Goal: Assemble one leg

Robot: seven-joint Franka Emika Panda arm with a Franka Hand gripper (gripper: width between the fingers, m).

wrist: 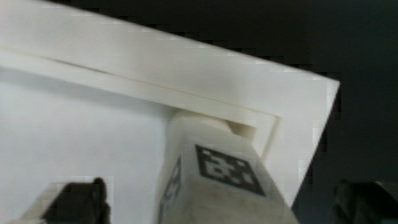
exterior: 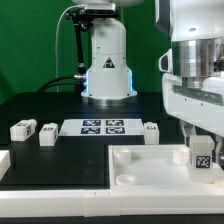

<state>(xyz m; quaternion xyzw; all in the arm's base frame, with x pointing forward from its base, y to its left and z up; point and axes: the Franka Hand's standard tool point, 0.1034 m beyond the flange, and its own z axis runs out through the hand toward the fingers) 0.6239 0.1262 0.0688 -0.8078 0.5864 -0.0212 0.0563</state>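
One leg (exterior: 203,157), a small white block with a black-and-white tag, stands upright at the corner of the large white tray (exterior: 150,170) on the exterior view's right. My gripper (exterior: 203,142) hangs right over it. In the wrist view the leg (wrist: 222,165) rises from the tray's corner (wrist: 107,110) between my two dark fingers (wrist: 75,200). A gap shows on each side of the leg, so the gripper (wrist: 222,198) is open and astride it. Three more legs lie on the black table: two on the left (exterior: 22,129) (exterior: 47,135) and one near the middle (exterior: 150,133).
The marker board (exterior: 103,126) lies flat in front of the robot's base (exterior: 107,70). A white part's edge (exterior: 4,160) shows at the exterior view's far left. The tray's raised rim (wrist: 178,88) runs close around the standing leg.
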